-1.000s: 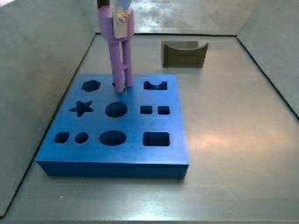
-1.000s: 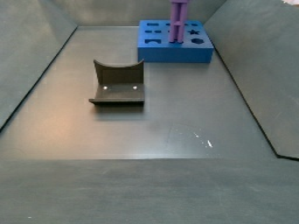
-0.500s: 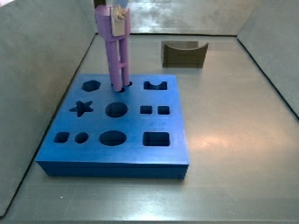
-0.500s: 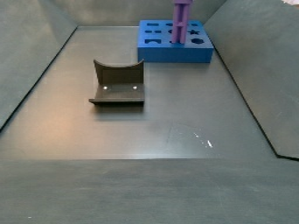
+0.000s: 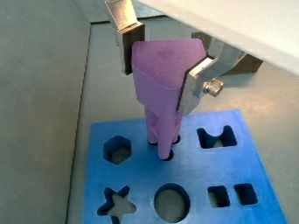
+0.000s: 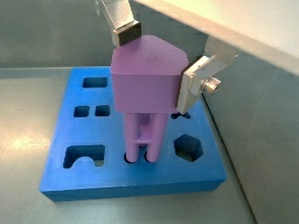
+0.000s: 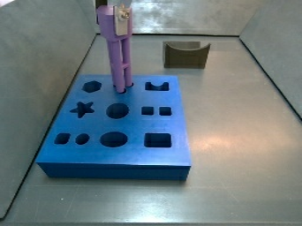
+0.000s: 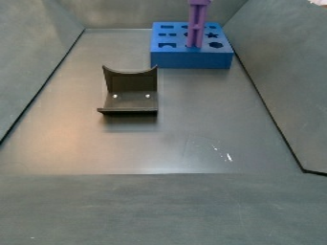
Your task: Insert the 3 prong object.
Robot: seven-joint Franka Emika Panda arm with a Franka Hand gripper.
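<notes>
The gripper [image 5: 163,59] grasps the head of the 3 prong object [image 5: 162,92] between both fingers [image 5: 126,42]; below them, its prong tips are just off their holes in the blue block [image 6: 87,174].

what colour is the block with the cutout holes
Blue; the block shows best in a side view, under the claw.

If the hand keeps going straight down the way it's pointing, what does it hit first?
Probably the blue block: the hand grips the purple piece upright, prongs just over the block in a side view, so the block's top lies right beneath it.
</notes>
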